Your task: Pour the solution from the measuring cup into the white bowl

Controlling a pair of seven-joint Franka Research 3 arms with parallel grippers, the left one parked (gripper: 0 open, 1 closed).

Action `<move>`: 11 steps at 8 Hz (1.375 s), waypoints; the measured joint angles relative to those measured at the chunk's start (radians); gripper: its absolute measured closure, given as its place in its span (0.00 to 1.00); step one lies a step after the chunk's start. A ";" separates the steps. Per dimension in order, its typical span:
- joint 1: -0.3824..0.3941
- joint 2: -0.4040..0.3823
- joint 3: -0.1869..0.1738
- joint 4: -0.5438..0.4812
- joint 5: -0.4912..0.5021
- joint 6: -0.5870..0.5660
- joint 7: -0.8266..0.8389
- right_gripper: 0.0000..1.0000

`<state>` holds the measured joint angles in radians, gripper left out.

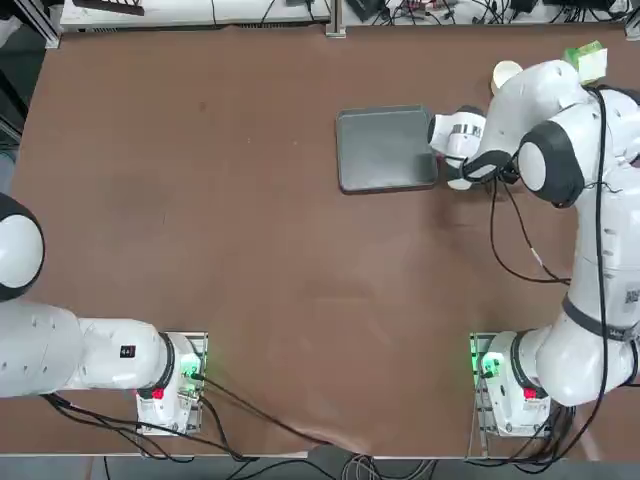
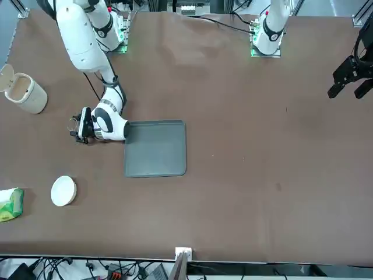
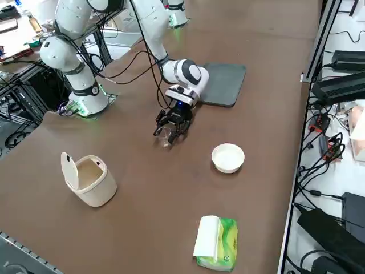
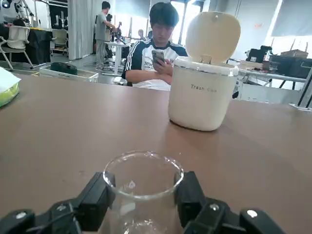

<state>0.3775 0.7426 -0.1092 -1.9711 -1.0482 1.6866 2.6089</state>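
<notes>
A brown table (image 1: 250, 250) was seen from overhead. A dark grey rectangular tray (image 1: 383, 150) lay in the far right part of it. The working right arm (image 1: 560, 160) was bent over the table's right side, its wrist lying just beside the tray's right edge. The right gripper was hidden beneath that wrist. A round off-white container (image 1: 506, 74) was partly seen beyond the arm, and a green packet (image 1: 587, 60) lay near the far right corner.
</notes>
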 joint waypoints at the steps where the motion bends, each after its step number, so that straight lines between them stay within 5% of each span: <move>1: 0.001 0.000 0.001 0.000 0.000 0.000 0.000 0.18; 3: 0.003 0.000 0.013 0.010 0.001 0.006 0.000 0.01; 8: 0.003 -0.029 0.114 0.077 0.129 0.018 -0.071 0.01; 11: 0.005 -0.191 0.130 0.098 0.291 0.020 -0.426 0.01</move>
<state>0.3827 0.5519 0.0209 -1.8731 -0.7573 1.7070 2.1830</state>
